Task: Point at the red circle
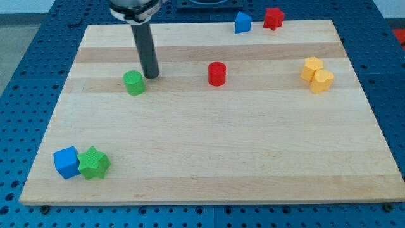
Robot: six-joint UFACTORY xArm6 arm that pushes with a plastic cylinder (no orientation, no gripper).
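Observation:
The red circle is a short red cylinder standing upright a little above the middle of the wooden board. My tip touches the board well to the left of it, about a hundred pixels away. A green circle sits just to the lower left of my tip, close to it but apart. The dark rod rises from the tip to the view's top edge.
A blue block and a red star block sit at the board's top edge. Two yellow blocks touch each other at the right. A blue cube and a green star touch at the lower left.

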